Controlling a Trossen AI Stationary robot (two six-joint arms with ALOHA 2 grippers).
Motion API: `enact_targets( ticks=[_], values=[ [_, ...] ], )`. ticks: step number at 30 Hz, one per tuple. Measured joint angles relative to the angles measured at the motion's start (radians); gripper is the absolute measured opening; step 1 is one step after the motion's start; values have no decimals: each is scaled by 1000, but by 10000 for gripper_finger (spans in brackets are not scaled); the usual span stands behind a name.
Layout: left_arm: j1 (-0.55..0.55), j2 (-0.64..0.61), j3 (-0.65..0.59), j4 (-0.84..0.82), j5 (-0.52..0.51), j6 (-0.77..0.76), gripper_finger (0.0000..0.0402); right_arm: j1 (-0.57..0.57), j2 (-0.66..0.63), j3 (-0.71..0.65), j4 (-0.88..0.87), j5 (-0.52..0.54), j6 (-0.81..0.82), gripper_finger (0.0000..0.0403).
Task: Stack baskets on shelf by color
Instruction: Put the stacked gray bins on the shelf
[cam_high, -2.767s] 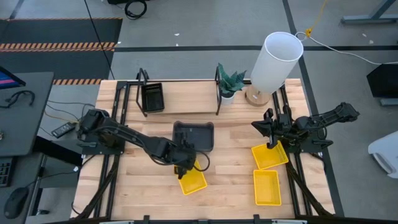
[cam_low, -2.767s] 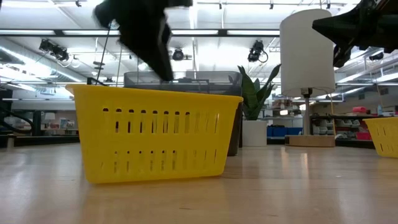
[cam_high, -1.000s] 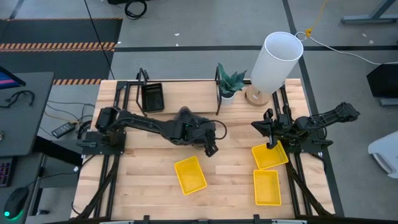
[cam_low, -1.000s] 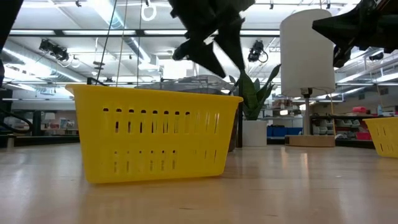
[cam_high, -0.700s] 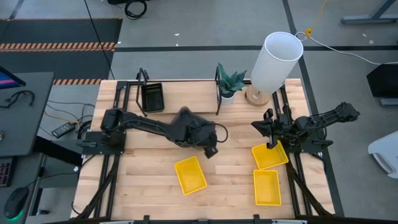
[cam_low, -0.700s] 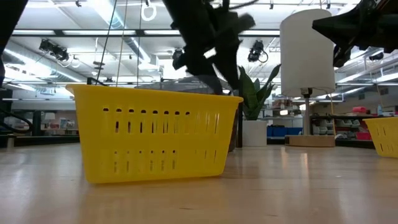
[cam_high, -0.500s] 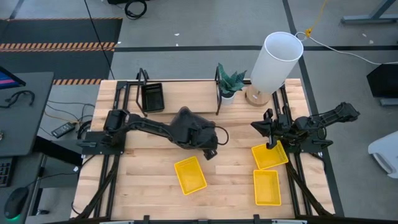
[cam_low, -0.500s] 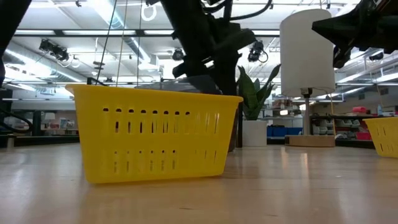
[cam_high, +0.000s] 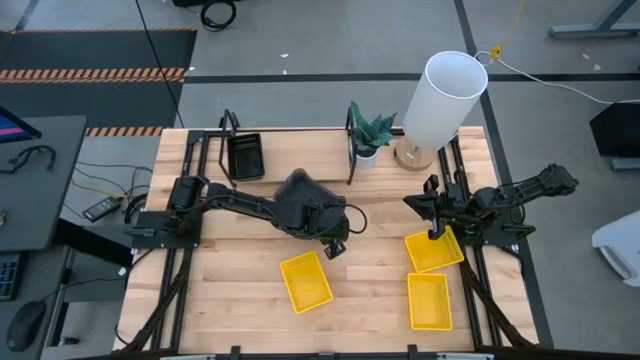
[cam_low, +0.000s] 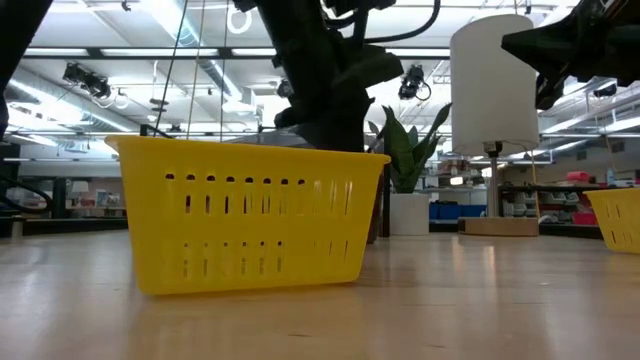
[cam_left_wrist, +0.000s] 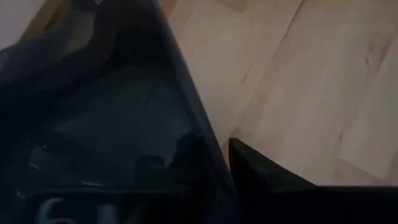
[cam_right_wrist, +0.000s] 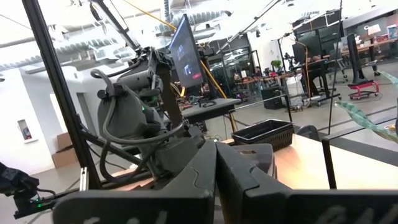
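The wooden table (cam_high: 250, 300) carries everything. Next in size is the white lamp (cam_high: 441, 98) at its far right, with a potted plant (cam_high: 371, 133) beside it. The shelf (cam_high: 300, 155) runs along the far edge; a black basket (cam_high: 245, 156) sits at its left end.

The left arm reaches across the table's middle, covering the grey baskets (cam_low: 300, 138), whose rim shows in the low view behind the nearest yellow basket (cam_high: 306, 280). The left gripper (cam_high: 335, 243) is at the stack's right near corner. In the left wrist view a finger (cam_left_wrist: 261, 177) lies outside the dark basket wall and the wall runs between the fingers, so the gripper appears clamped on the grey baskets.

Two more yellow baskets (cam_high: 432, 250) (cam_high: 429, 300) lie at the right, well apart from the first. The right gripper (cam_high: 437, 213) hangs above the farther one; its fingers are pressed together, holding nothing.
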Motion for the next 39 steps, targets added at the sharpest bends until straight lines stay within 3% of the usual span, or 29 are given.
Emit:
enact_targets(
  ticks=[6, 15, 19, 26, 32, 39],
  values=[
    [-5, -15, 2, -74, 69, -5, 32, 0, 0, 0, 0, 0, 0, 12],
    [-51, -14, 113, -308, 101, 10, 19, 0, 0, 0, 0, 0, 0, 12],
    [-80, -15, 204, -434, 46, 78, 11, 0, 0, 0, 0, 0, 0, 12],
    [-97, -21, 292, -538, 40, 278, 11, 0, 0, 0, 0, 0, 0, 12],
    [-38, -75, 212, -598, 16, 359, 11, 0, 0, 0, -1, 0, 0, 12],
    [66, -238, -9, -439, 51, 503, 11, 0, 0, 0, 3, 0, 0, 12]
  ],
)
